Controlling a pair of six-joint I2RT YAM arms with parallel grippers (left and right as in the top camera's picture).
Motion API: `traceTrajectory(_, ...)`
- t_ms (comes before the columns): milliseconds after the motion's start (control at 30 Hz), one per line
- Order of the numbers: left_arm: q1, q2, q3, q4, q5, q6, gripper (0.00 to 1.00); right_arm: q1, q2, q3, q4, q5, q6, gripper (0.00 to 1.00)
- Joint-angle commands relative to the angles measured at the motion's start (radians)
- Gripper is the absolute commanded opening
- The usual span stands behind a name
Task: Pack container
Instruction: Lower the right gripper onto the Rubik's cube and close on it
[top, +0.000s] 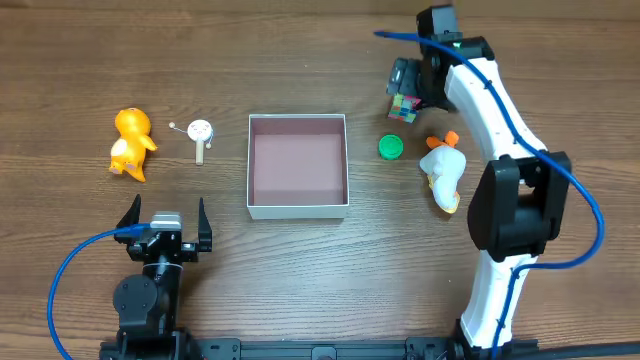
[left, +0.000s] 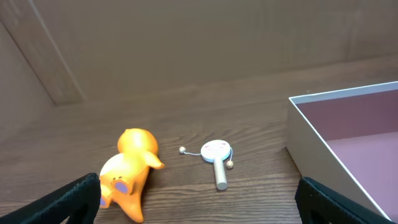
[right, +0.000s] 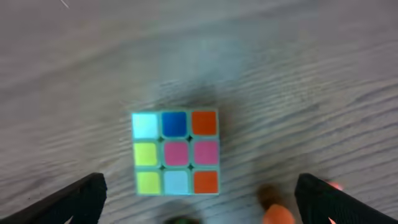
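**Box bare, five toys waiting**

We found the wooden table (top: 80, 60) carrying everything. The container (top: 297, 209) sat open at its middle, its reddish-brown floor bare. By our reading no packing had been done, and all five small things were left to go in.

The right gripper (right: 199, 190) hung over the far right of the table, jaws spread wide and gripping nothing. The left gripper (top: 167, 205) sat at the near left, likewise spread and empty.

A white duck (top: 443, 172) lay on its side well right of the container, and an orange duck (top: 131, 143) lay at the far left. The colour cube (right: 176, 152) rested on the wood directly under the right jaws, so we judged it the likely first pick. A toy drum on a stick (top: 201, 133) lay between the orange duck and the container. Smallest was a green cap (top: 391, 148), just right of the box.

The cap and the white duck's orange feet crowded the cube's near side. We thought closing jaws might nudge them. Nothing else stood between cube and box.
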Motion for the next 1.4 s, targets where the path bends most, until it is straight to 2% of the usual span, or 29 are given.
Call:
traceTrajectory(0, 0.006, 0.001, -0.003, 0.001, 0.017, 0.017, 1.00, 0.000, 0.082, 0.088, -0.075, -0.042, -0.019, 1.00)
traceTrajectory(167, 0.006, 0.001, -0.003, 0.001, 0.017, 0.017, 1.00, 0.000, 0.094, 0.162, -0.082, -0.043, -0.030, 0.99)
traceTrajectory(567, 0.006, 0.001, -0.003, 0.001, 0.017, 0.017, 1.00, 0.000, 0.132, 0.163, -0.002, -0.046, -0.071, 1.00)
traceTrajectory(767, 0.006, 0.001, -0.003, 0.001, 0.017, 0.017, 1.00, 0.000, 0.140, 0.162, -0.019, -0.026, 0.039, 1.00)
traceTrajectory(1367, 0.006, 0.001, -0.003, 0.001, 0.017, 0.017, 1.00, 0.000, 0.143, 0.115, -0.054, -0.023, 0.039, 1.00)
